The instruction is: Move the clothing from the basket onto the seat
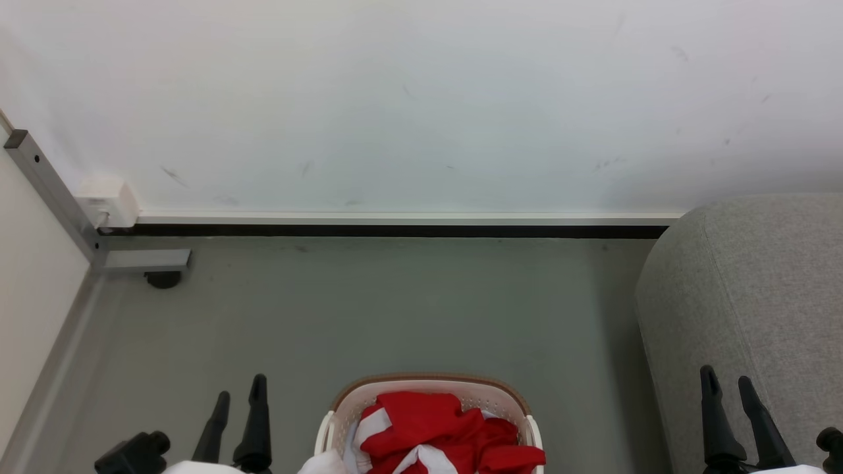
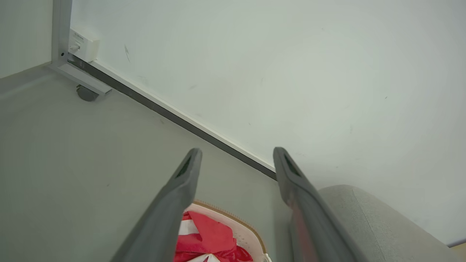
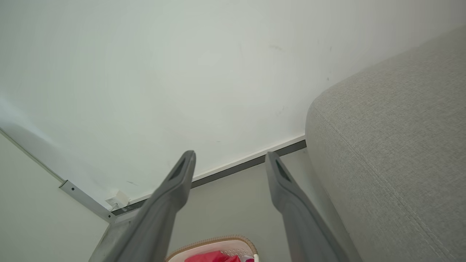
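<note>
Red clothing (image 1: 435,431) with white panels is heaped in the white basket (image 1: 428,386) with a brown rim, on the grey floor at the bottom middle of the head view. The grey seat (image 1: 751,303) rises at the right. My left gripper (image 1: 240,388) stands open to the left of the basket, empty. My right gripper (image 1: 728,380) stands open in front of the seat's rounded end, empty. In the left wrist view the left gripper (image 2: 236,154) frames clothing (image 2: 207,236) and basket. The right wrist view shows the right gripper (image 3: 230,157), basket (image 3: 218,243) and seat (image 3: 393,145).
A white wall (image 1: 421,105) with a dark baseboard (image 1: 382,231) stands behind the floor (image 1: 369,316). At the left a grey metal frame (image 1: 53,191) with a foot (image 1: 163,279) and a white socket box (image 1: 108,197) mark the corner.
</note>
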